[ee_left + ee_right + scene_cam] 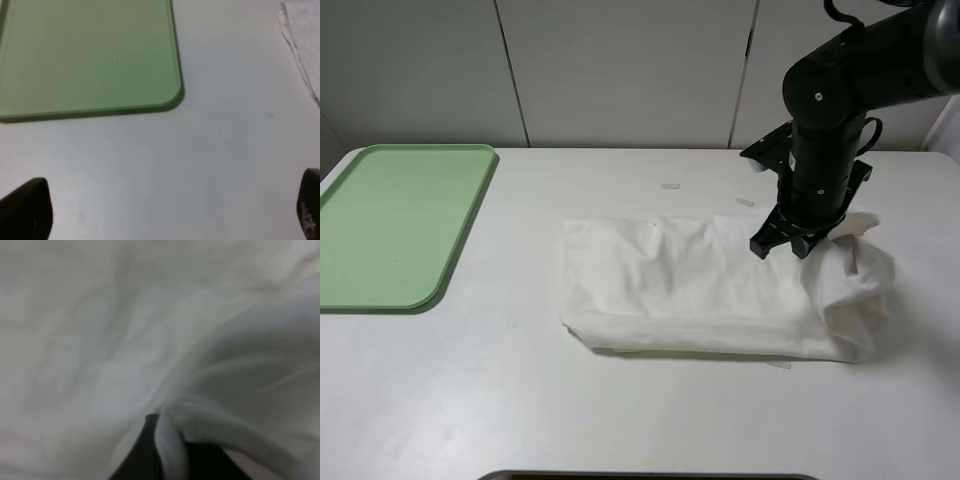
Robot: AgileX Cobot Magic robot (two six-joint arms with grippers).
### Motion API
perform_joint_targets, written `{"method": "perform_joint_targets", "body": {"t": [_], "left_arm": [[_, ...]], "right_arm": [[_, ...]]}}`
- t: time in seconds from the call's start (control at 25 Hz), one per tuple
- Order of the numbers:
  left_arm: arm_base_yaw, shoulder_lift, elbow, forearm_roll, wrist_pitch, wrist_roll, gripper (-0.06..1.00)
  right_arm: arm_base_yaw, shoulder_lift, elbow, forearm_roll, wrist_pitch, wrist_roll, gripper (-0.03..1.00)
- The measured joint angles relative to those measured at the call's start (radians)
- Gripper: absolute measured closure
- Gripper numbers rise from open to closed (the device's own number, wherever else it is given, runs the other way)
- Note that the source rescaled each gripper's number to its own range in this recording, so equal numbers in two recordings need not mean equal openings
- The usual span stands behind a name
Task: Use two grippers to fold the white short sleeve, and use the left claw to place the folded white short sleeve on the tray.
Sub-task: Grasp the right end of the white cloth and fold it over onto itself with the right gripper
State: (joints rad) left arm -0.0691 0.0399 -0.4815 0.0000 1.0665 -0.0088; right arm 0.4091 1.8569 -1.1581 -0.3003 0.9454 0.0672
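The white short sleeve (690, 290) lies folded into a long band across the middle of the table. Its right end is bunched and lifted. My right gripper (798, 240) stands over that end and is shut on a pinch of the fabric (167, 440). The cloth (125, 340) fills the right wrist view. My left gripper (170, 215) is open and empty, with its fingertips (25, 210) wide apart above bare table. It does not show in the exterior view. The light-green tray (390, 220) lies empty at the left, its corner (90, 55) ahead of the left gripper. The shirt's edge (305, 40) is off to one side.
Small white tape strips (670, 186) (745, 202) lie on the table behind the shirt, and one (778, 365) in front of it. A dark edge (650, 476) runs along the table's front. Pale wall panels stand behind.
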Motion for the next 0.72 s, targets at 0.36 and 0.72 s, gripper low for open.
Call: {"method": "perform_joint_targets", "body": {"t": [0.36, 0.72], "left_arm": [[0.0, 0.0, 0.0, 0.0, 0.0, 0.0, -0.02], [0.0, 0.0, 0.0, 0.0, 0.0, 0.0, -0.02]], "right_arm": [[0.088, 0.063, 0.0, 0.047, -0.024, 0.021, 0.9], [0.088, 0.078, -0.005, 0.088, -0.075, 0.072, 0.39]]}}
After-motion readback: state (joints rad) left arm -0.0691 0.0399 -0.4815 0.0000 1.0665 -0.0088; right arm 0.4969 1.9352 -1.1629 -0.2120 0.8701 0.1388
